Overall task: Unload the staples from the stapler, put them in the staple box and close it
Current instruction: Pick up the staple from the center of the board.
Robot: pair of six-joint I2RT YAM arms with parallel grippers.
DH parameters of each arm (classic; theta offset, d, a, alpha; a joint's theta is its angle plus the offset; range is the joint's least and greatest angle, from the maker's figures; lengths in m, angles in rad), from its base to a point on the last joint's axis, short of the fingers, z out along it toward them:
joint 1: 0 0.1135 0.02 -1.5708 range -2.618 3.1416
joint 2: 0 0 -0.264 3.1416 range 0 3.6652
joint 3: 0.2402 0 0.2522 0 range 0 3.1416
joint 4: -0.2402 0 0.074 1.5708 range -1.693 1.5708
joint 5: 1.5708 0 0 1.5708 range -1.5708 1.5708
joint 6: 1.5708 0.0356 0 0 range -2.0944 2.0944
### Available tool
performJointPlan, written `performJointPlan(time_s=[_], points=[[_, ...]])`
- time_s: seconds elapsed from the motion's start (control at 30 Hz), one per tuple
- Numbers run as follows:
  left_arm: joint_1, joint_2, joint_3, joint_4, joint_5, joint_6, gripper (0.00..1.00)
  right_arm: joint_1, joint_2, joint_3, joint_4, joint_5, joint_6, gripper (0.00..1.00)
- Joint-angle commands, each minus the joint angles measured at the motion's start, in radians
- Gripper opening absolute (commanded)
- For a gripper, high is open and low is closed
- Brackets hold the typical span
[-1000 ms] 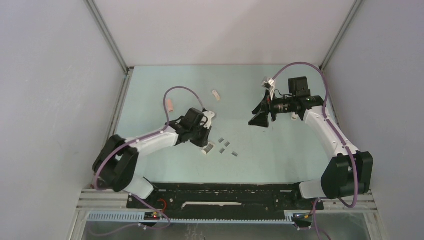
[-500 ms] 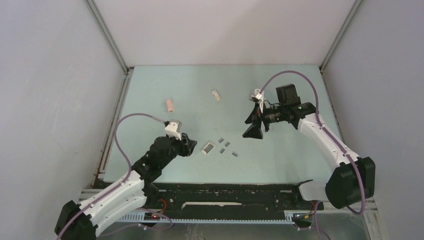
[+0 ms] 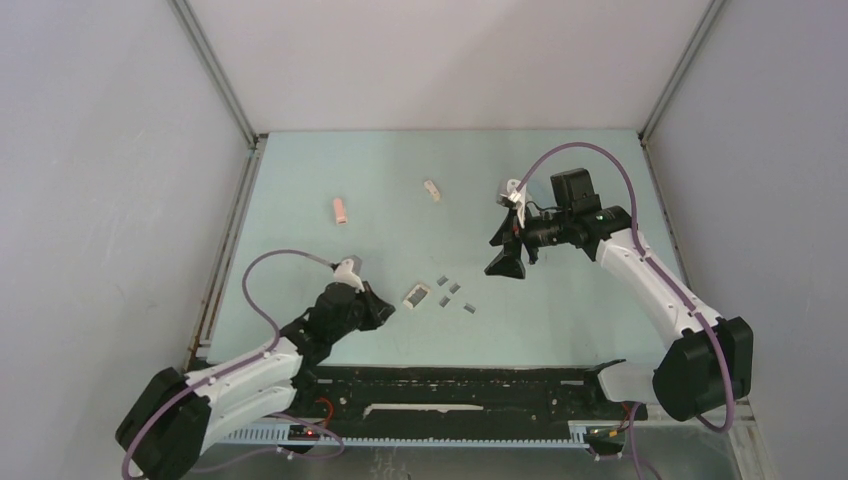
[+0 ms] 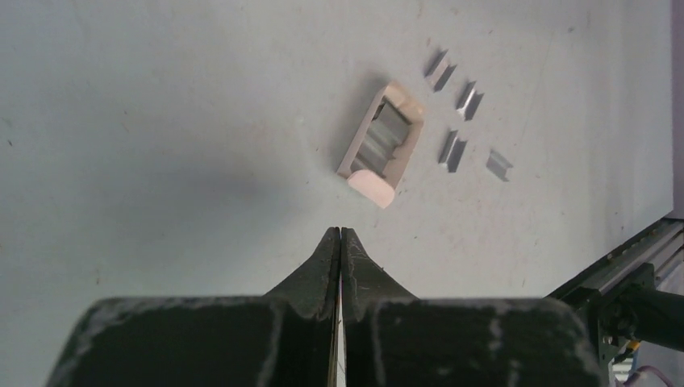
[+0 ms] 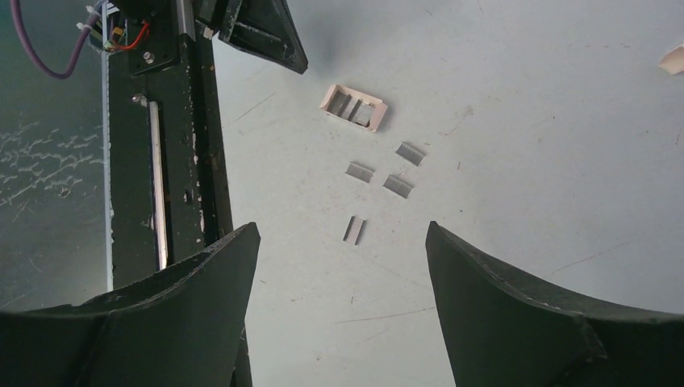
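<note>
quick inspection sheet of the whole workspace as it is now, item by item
surface: pale green table, lightly scuffed
job's things: stapler lies open side up, grey metal visible inside; four staples lie loose beside it, apart from each other
clutter: pink stapler and white stapler toward the far side, both untouched
grippers: left gripper shut, empty, just short of the stapler; right gripper open, empty, above the table
cables: purple cables, one looped over each arm, clear of the staples
surroundings: grey walls; black rail at the near edge
</note>
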Motion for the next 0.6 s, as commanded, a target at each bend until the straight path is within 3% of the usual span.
performJointPlan(time_s=[0.0,0.3,0.57], points=[[-0.016,0.077,0.027,0.073,0.042,-0.044,0.03,-0.003,-0.009,0.002,0.024,0.002,-0.013,0.85],[-0.057,0.234,0.041,0.137,0.041,-0.079,0.02,-0.003,-0.007,0.001,0.023,-0.001,-0.012,0.85],[-0.056,0.364,0.189,0.02,-0.118,-0.044,0.0,-0.006,-0.009,0.002,0.021,-0.006,-0.013,0.85]])
